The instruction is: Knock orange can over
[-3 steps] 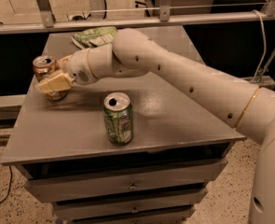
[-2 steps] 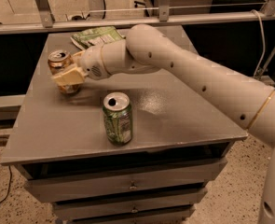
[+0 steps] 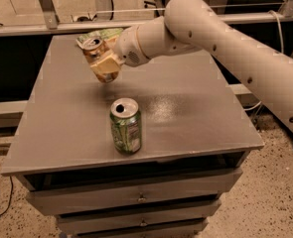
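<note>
The orange can [image 3: 93,47] is at the far left of the grey table top [image 3: 185,108]. Its silver top is tilted toward the left, and its middle is hidden behind the gripper. My gripper [image 3: 105,67] is cream-coloured and shut on the orange can's middle. It holds the can close over the table, with a small shadow beneath. The white arm [image 3: 210,29] reaches in from the right.
A green drink can [image 3: 126,126] stands upright near the table's front edge, well in front of the gripper. A green packet [image 3: 106,33] lies at the far edge behind the gripper. Drawers [image 3: 141,197] sit below the table top. Metal rails run behind the table.
The gripper has moved right and toward the far edge with the orange can. The can leans more than before. The green can has not moved.
</note>
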Robot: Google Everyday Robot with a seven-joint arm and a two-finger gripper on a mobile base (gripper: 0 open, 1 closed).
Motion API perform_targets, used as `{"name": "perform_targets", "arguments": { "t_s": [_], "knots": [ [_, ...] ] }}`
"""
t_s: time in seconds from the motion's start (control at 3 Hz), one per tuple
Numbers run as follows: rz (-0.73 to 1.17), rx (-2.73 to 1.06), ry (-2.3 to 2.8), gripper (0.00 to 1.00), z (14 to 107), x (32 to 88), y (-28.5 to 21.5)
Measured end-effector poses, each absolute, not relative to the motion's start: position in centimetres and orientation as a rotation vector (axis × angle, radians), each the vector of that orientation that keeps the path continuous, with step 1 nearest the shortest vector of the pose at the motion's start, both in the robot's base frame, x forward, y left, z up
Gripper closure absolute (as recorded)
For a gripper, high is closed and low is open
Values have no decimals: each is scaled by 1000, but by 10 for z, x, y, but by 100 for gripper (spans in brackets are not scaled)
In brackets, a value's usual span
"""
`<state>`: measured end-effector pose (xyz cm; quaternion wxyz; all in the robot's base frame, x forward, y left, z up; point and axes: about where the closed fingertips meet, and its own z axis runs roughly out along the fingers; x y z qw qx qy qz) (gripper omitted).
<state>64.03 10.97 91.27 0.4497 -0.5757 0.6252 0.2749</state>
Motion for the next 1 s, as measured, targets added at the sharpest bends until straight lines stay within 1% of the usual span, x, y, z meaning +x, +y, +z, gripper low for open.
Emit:
{"name": "perform_targets", "arguments": {
  "t_s": [0.67,1.0],
  "knots": [
    [342,-1781,1661,100,891,629,51],
    [206,-1896,1719,100,876,627,28]
  ]
}}
